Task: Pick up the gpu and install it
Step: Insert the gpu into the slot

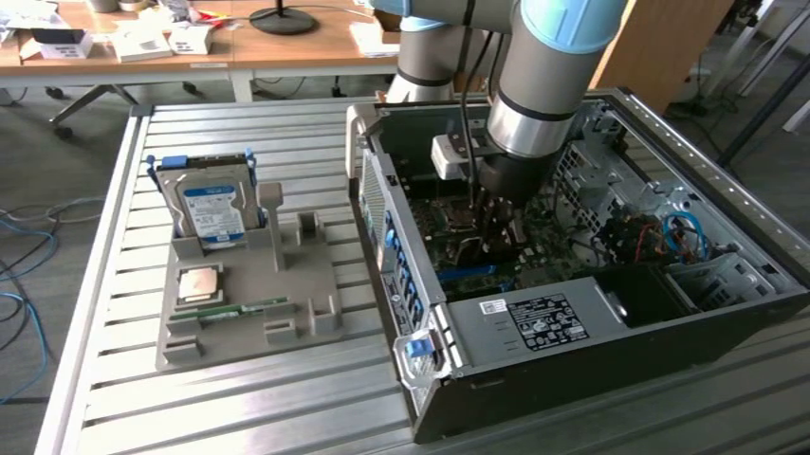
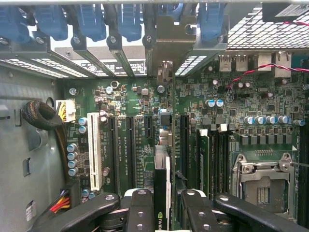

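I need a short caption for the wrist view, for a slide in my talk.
Pincer grips the gpu edge-on over the green motherboard slots, inside the computer case.

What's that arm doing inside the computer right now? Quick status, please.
Tool shut on the gpu, inside the computer case. Gpu edge-on over the motherboard, bracket end toward the slot covers. No obstruction seen around it.

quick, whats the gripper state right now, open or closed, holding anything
gripper: closed on the thin flat dark-edged gpu card, held edge-on over the green motherboard inside the case.
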